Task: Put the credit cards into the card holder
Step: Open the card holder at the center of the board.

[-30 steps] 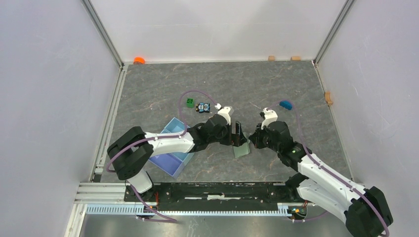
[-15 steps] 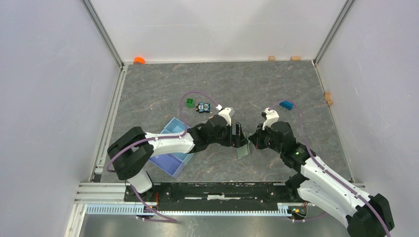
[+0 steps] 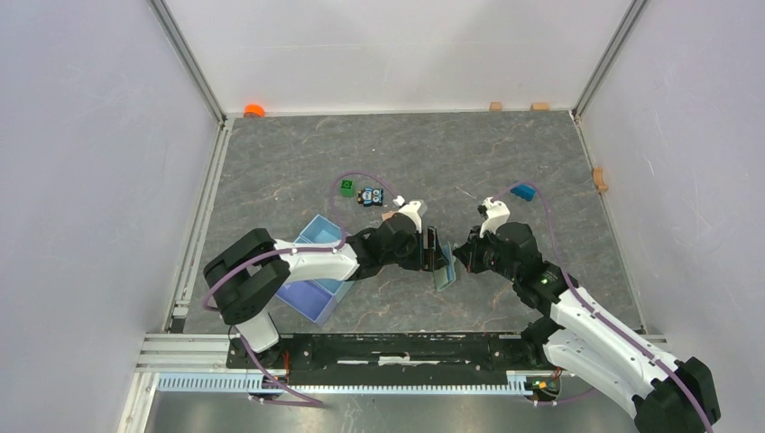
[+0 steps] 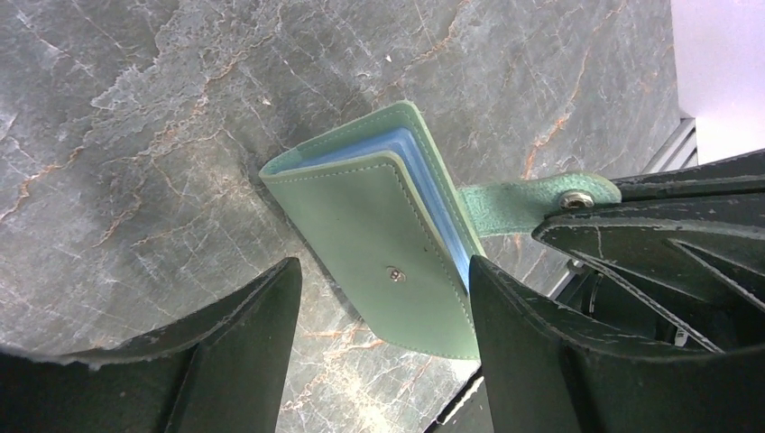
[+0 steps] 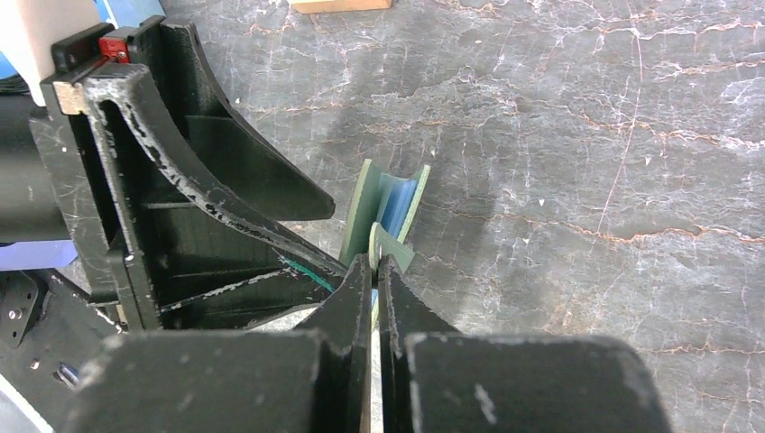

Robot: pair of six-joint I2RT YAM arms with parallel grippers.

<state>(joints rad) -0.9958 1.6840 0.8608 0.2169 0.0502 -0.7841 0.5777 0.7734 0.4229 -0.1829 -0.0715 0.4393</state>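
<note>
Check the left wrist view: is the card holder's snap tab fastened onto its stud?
No, the snap tab sticks out sideways, pinched in the right claw, leaving the stud on the card holder bare.

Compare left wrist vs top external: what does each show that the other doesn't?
Left wrist only: the snap stud on the card holder, its blue slots, its tab reaching the right gripper. Top external only: the light blue tray, green block, both arms. Both: the card holder between the left gripper's open fingers.

Bottom of card holder [image 4: 379, 244] seemingly hidden
</note>
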